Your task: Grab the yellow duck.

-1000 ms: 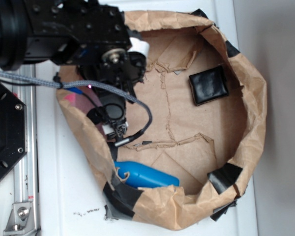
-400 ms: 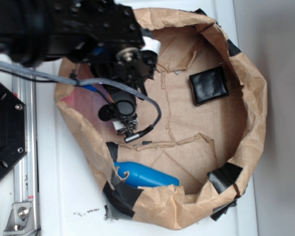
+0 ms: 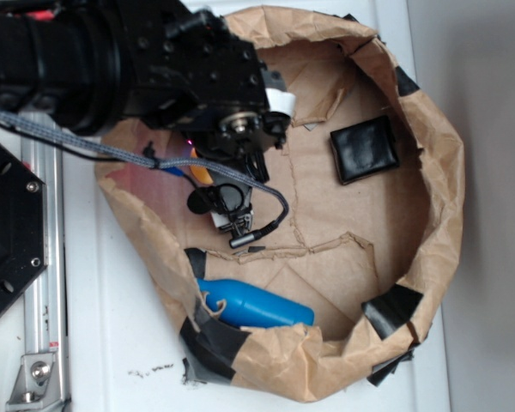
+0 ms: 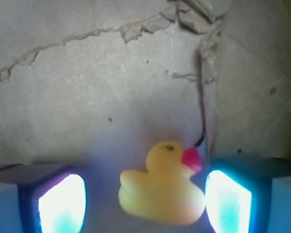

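Paper bag (image 3: 438, 197) with rolled-down walls fills most of the exterior view on a white table (image 3: 120, 343); the arm (image 3: 112, 60) reaches in from 10 o'clock and covers the bag's upper-left quarter. Compared with a second ago the arm has swung toward 3 o'clock and deeper over the bag floor, and the wrist block now sits nearer the middle of the bag. Blue bottle (image 3: 256, 305) lies at 6 o'clock against the bag wall and the black pad (image 3: 365, 148) at 2 o'clock; neither has moved. Gripper (image 4: 144, 199) is spread wide: in the wrist view its two glowing fingers (image 4: 63, 204) stand at either side with clear floor between. The yellow duck (image 4: 161, 187) sits on the cardboard inside that gap, beak toward the finger at 3 o'clock, very close to it, and well apart from the other one. No contact that I can confirm. In the exterior view only a sliver of yellow-orange (image 3: 201, 174) shows under the wrist, likely the duck. My read: the sideways move was the alignment step, and it is nearly done. Duck is bracketed but off-centre, so a small shift toward 3 o'clock, a short drop, then close. Risk: the near finger nudges the beak and the duck twists out.
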Robot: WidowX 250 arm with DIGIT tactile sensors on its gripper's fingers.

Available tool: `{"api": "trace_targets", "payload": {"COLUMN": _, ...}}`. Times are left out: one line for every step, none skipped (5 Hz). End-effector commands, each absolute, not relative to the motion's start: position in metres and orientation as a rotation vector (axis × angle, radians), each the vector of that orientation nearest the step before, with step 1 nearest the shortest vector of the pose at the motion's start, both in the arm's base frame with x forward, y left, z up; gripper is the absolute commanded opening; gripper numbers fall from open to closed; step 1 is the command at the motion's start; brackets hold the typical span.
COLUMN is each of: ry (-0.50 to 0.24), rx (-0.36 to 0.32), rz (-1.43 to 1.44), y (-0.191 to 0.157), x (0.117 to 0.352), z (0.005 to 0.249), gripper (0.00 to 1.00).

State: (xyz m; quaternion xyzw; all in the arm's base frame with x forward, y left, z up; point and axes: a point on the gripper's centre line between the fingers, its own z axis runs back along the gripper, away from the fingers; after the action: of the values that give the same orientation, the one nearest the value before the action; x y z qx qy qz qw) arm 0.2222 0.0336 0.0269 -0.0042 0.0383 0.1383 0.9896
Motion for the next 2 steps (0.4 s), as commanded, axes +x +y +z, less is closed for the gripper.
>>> {"api": "trace_targets", "payload": {"ry": 0.069, "rx": 0.030, "rz": 0.269, "y": 0.0390, "x": 0.2136, "z": 0.0169, "gripper": 1.00}}
{"api": "trace_targets", "payload": {"ry": 0.096, "rx": 0.054, "rz": 0.265, "y": 0.0366, "x": 0.2061, "z": 0.0096, "gripper": 1.00}}
